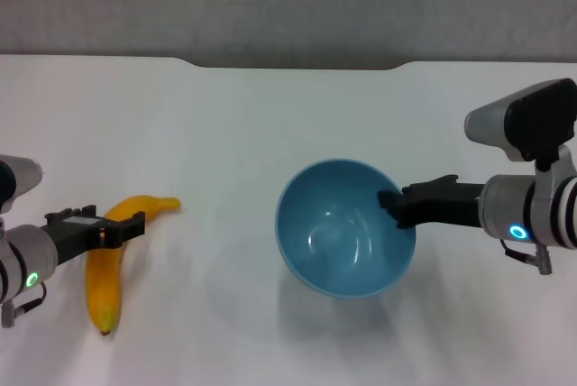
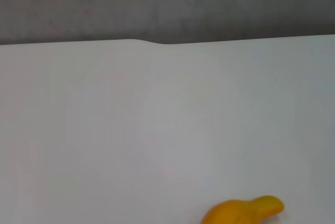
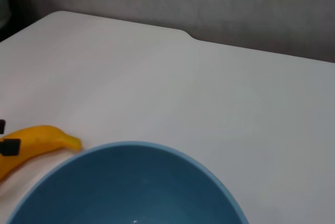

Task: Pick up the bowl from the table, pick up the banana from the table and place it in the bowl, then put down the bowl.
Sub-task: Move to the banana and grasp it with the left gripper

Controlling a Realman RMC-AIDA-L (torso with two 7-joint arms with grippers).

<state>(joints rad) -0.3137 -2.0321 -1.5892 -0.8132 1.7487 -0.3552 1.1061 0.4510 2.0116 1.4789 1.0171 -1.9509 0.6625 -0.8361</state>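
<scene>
The light-blue bowl [image 1: 344,228] hangs tilted a little above the white table [image 1: 225,133], casting a shadow beneath it. My right gripper [image 1: 393,202] is shut on its right rim, one finger inside the bowl. In the right wrist view the bowl [image 3: 131,187] fills the lower part. The yellow-orange banana [image 1: 106,269] lies on the table at the left, its stem tip pointing right. My left gripper [image 1: 122,226] is at the banana's upper half, right over it. The left wrist view shows only the banana's tip [image 2: 246,211]; the right wrist view shows the banana [image 3: 36,139] beyond the bowl.
The table's far edge has a wide notch [image 1: 297,65] in front of a grey wall. Bare white tabletop lies between the banana and the bowl and behind both.
</scene>
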